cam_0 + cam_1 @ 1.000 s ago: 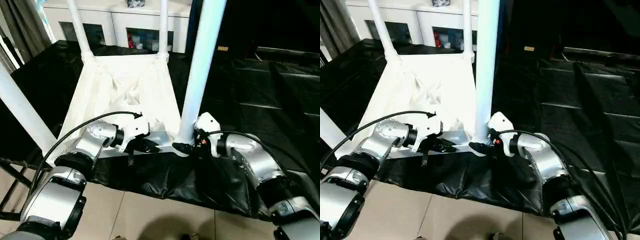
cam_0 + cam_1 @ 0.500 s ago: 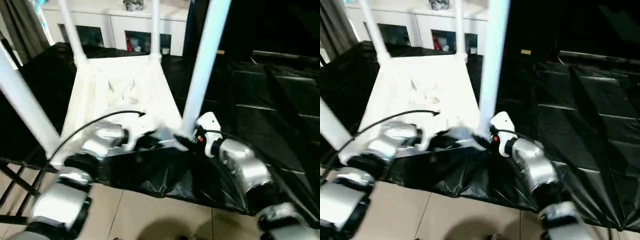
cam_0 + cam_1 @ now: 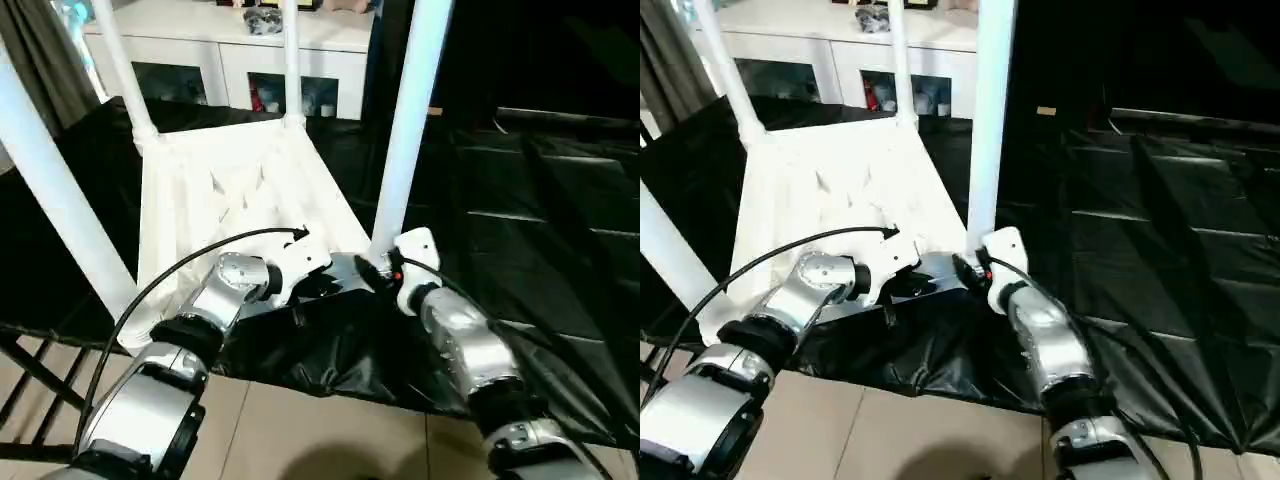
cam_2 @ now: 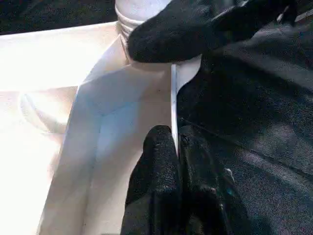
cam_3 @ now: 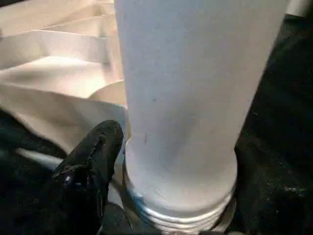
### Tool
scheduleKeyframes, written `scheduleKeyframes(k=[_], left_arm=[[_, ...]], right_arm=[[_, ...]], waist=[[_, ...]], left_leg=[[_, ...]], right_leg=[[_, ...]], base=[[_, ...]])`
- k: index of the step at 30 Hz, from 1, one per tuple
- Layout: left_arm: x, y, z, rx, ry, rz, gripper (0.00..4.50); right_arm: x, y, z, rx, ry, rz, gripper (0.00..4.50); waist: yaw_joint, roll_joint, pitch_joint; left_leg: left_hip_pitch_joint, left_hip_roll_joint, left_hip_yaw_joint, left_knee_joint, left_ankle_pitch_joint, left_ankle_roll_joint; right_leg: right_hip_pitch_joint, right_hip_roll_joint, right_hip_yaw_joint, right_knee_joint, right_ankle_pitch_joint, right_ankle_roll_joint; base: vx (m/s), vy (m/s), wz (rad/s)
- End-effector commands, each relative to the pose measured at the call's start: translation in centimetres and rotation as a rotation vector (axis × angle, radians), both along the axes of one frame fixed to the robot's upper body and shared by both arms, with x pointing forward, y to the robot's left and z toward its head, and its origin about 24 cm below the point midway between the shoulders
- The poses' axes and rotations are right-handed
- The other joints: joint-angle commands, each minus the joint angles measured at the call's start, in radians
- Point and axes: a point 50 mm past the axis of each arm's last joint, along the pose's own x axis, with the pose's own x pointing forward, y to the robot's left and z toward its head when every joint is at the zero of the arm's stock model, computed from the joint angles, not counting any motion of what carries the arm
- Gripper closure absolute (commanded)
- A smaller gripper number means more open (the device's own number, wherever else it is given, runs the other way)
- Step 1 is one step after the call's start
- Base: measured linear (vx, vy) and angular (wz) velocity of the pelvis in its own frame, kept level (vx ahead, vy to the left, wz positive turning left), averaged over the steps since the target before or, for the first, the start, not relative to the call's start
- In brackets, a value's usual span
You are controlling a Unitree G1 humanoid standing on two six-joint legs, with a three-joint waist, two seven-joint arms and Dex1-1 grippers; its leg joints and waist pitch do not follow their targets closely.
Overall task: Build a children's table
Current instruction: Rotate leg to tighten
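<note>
White table top (image 3: 215,190), upturned: my left claw (image 4: 177,147) clenched on its rim, right claw (image 5: 105,147) loosening beside the nearest leg (image 3: 405,130), probably seated.

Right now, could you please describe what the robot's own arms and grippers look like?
Both forearms are rounded silver metal segments joined by black rings. Each ends in a white wrist housing; the right one shows a small red spot. The left gripper and right gripper have matte black fingers. A thin black cable arcs from the left forearm to its wrist.
</note>
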Motion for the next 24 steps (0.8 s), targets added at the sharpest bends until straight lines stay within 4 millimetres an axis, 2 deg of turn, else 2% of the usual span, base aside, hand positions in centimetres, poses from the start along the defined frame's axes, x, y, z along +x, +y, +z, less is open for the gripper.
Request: scheduleKeyframes(k=[1, 2, 3, 5, 6, 7, 8, 9, 10, 11, 13, 15, 17, 18, 20, 23, 24], left_arm=[[-1.1, -0.6, -0.8, -0.046, 0.036, -0.072, 4.50], [-1.3, -0.1, -0.7, -0.058, 0.044, -0.106, 4.50], [-1.5, 0.4, -0.6, -0.068, 0.061, -0.139, 4.50], [-1.6, 0.6, -0.5, -0.072, 0.065, -0.151, 4.50], [-2.1, 1.3, -0.4, -0.076, 0.097, -0.209, 4.50], [-2.1, 1.4, -0.4, -0.075, 0.101, -0.216, 4.50], [-2.1, 1.5, -0.4, -0.075, 0.102, -0.217, 4.50], [-2.3, 1.6, -0.4, -0.074, 0.112, -0.237, 4.50], [-2.4, 1.7, -0.4, -0.065, 0.117, -0.257, 4.50], [-2.5, 2.0, -0.3, -0.053, 0.129, -0.297, 4.50], [-2.6, 2.1, -0.2, -0.044, 0.138, -0.325, 4.50], [-2.6, 2.4, -0.1, -0.028, 0.143, -0.343, 4.50], [-2.5, 2.6, 0.0, -0.009, 0.139, -0.360, 4.50], [-2.5, 2.6, 0.1, -0.007, 0.139, -0.362, 4.50], [-2.4, 2.8, 0.2, 0.003, 0.140, -0.365, 4.50], [-2.2, 3.0, 0.5, 0.014, 0.137, -0.364, 4.50], [-2.1, 3.1, 0.6, 0.014, 0.138, -0.365, 4.50]], right_arm=[[-0.6, 2.0, 1.5, 0.035, -0.066, 0.210, 0.67], [-0.8, 1.5, 1.5, 0.026, -0.055, 0.271, 0.67], [-1.3, 1.1, 1.5, 0.014, -0.047, 0.354, 0.67], [-1.4, 1.0, 1.5, 0.014, -0.042, 0.376, 0.67], [-2.2, 0.5, 1.6, 0.006, -0.004, 0.522, 0.67], [-2.3, 0.4, 1.7, 0.006, 0.002, 0.544, 0.67], [-2.3, 0.4, 1.7, 0.006, 0.003, 0.547, 0.67], [-2.4, 0.3, 1.7, 0.001, 0.014, 0.581, 0.67], [-2.5, 0.1, 1.7, -0.009, 0.023, 0.615, 0.67], [-2.7, -0.1, 1.7, -0.035, 0.043, 0.686, 0.67], [-2.8, -0.2, 1.7, -0.053, 0.058, 0.733, 0.83], [-3.0, -0.3, 1.6, -0.096, 0.073, 0.789, 0.93], [-3.0, -0.4, 1.5, -0.120, 0.084, 0.813, 1.04], [-3.0, -0.5, 1.5, -0.125, 0.085, 0.819, 1.25], [-3.0, -0.5, 1.4, -0.151, 0.086, 0.838, 1.25], [-2.9, -0.5, 1.4, -0.151, 0.090, 0.844, 1.61], [-2.9, -0.5, 1.5, -0.142, 0.092, 0.848, 1.70]], waist=[[0.005, -0.014, -0.058], [0.009, -0.017, -0.060], [0.009, -0.024, -0.058], [0.015, -0.017, -0.056], [0.021, -0.025, -0.060], [0.026, -0.022, -0.062], [0.031, -0.018, -0.061], [0.030, -0.027, -0.060], [0.036, -0.022, -0.059], [0.037, -0.031, -0.059], [0.041, -0.023, -0.057], [0.041, -0.027, -0.057], [0.040, -0.028, -0.057], [0.041, -0.027, -0.057], [0.042, -0.028, -0.057], [0.043, -0.030, -0.058], [0.044, -0.028, -0.059]], left_leg=[[-0.007, 0.012, 0.003, -0.079, -0.199, 0.108], [-0.009, 0.012, 0.005, -0.078, -0.173, 0.119], [-0.012, 0.013, 0.008, -0.077, -0.172, 0.131], [-0.006, 0.016, 0.010, -0.074, -0.182, 0.126], [-0.012, 0.015, 0.009, -0.075, -0.163, 0.128], [-0.015, 0.017, 0.009, -0.075, -0.143, 0.130], [-0.013, 0.023, 0.012, -0.075, -0.120, 0.138], [-0.014, 0.024, 0.013, -0.075, -0.117, 0.142], [-0.014, 0.025, 0.012, -0.075, -0.116, 0.137], [-0.016, 0.024, 0.012, -0.076, -0.120, 0.132], [-0.013, 0.026, 0.010, -0.078, -0.125, 0.123], [-0.013, 0.026, 0.009, -0.081, -0.138, 0.108], [-0.012, 0.026, 0.010, -0.081, -0.143, 0.104], [-0.013, 0.026, 0.010, -0.081, -0.140, 0.103], [-0.011, 0.027, 0.011, -0.082, -0.146, 0.097], [-0.013, 0.025, 0.010, -0.081, -0.140, 0.094], [-0.013, 0.026, 0.010, -0.081, -0.135, 0.093]], right_leg=[[0.051, -0.055, 0.037, -0.070, -0.417, -0.157], [0.052, -0.055, 0.039, -0.064, -0.378, -0.170], [0.052, -0.055, 0.040, -0.062, -0.366, -0.182], [0.042, -0.056, 0.043, -0.059, -0.390, -0.183], [0.053, -0.055, 0.041, -0.052, -0.376, -0.186], [0.057, -0.056, 0.042, -0.047, -0.353, -0.189], [0.050, -0.055, 0.044, -0.043, -0.306, -0.200], [0.050, -0.053, 0.043, -0.042, -0.298, -0.202], [0.051, -0.057, 0.043, -0.041, -0.305, -0.203], [0.052, -0.057, 0.042, -0.041, -0.320, -0.197], [0.049, -0.058, 0.043, -0.041, -0.336, -0.192], [0.050, -0.058, 0.043, -0.041, -0.340, -0.189], [0.049, -0.058, 0.044, -0.041, -0.340, -0.188], [0.050, -0.059, 0.045, -0.041, -0.332, -0.189], [0.048, -0.059, 0.046, -0.040, -0.327, -0.194], [0.052, -0.059, 0.046, -0.039, -0.320, -0.192], [0.053, -0.060, 0.046, -0.037, -0.306, -0.199]], base=[[0.000, 0.000, 0.00], [0.000, 0.000, 0.00], [0.000, 0.000, 0.00], [0.000, 0.000, 0.00], [0.000, 0.000, 0.00], [0.000, 0.000, 0.00], [0.000, 0.000, 0.00], [0.000, 0.000, 0.00], [0.000, 0.000, 0.00], [0.000, 0.000, 0.00], [0.000, 0.000, 0.00], [0.000, 0.000, 0.00], [0.000, 0.000, 0.00], [0.000, 0.000, 0.00], [0.000, 0.000, 0.00], [0.000, 0.000, 0.00], [0.000, 0.000, 0.00]])
